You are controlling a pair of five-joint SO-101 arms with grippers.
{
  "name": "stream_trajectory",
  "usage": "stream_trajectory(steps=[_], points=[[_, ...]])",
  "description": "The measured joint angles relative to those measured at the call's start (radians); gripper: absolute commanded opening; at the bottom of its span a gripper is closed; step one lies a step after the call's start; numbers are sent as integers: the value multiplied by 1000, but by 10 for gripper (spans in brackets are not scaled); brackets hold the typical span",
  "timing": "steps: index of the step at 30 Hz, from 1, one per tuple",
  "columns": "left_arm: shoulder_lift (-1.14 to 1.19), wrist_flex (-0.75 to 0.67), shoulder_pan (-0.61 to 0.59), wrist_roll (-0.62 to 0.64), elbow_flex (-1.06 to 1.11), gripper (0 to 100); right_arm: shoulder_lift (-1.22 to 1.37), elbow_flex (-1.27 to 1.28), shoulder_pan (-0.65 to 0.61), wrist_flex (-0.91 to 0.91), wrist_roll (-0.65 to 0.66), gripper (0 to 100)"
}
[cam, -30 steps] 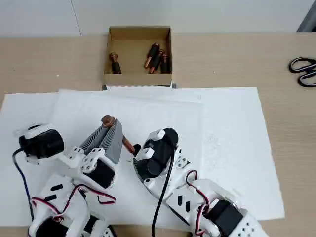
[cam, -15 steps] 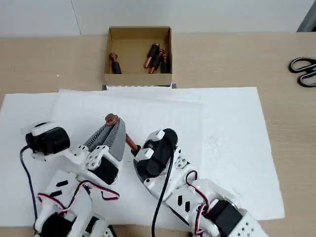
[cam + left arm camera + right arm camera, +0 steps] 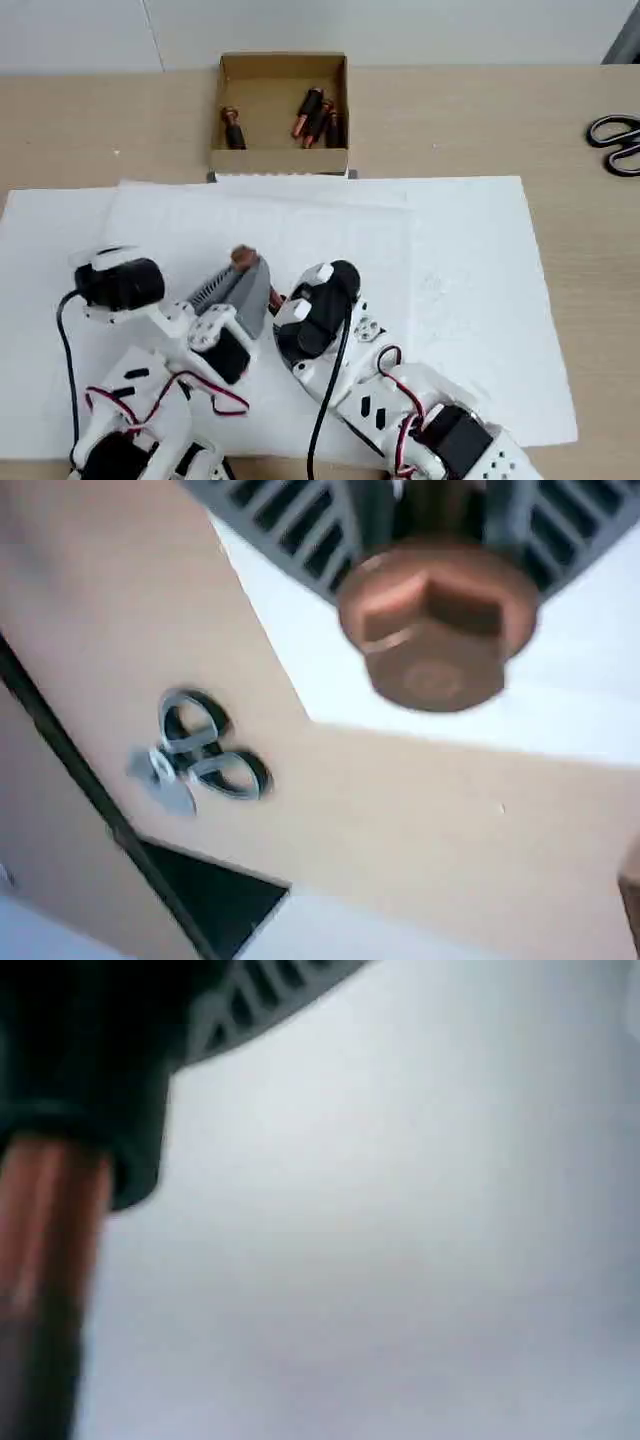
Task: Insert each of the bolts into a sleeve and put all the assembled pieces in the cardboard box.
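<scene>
Bolt [image 3: 244, 257] diagonal, head toward cardboard box [image 3: 280, 160]

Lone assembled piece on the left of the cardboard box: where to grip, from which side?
Grip the lone piece on its black sleeve, straight from above, jaws closing across it. It lies flat, copper head toward the back wall, apart from the other pieces. The cardboard box walls likely block a side approach.

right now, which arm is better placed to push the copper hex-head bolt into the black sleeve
Left, probably: the left gripper clamps the copper hex-head bolt just behind its head, with the shaft aimed at the black sleeve held by the right gripper.
</scene>
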Motion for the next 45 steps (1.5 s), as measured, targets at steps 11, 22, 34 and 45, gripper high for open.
stream_trajectory(steps=[11,22,34,45], points=[[3,143,104,-127,-2,7,0,0,0,0,0,2],[-8,189,126,-184,-9,143,0,0,-5,2,0,2],[-6,207,37,-249,-8,269,2,2,-2,2,0,2],[-8,296,-60,-331,-141,268,0,2,-2,0,0,2]])
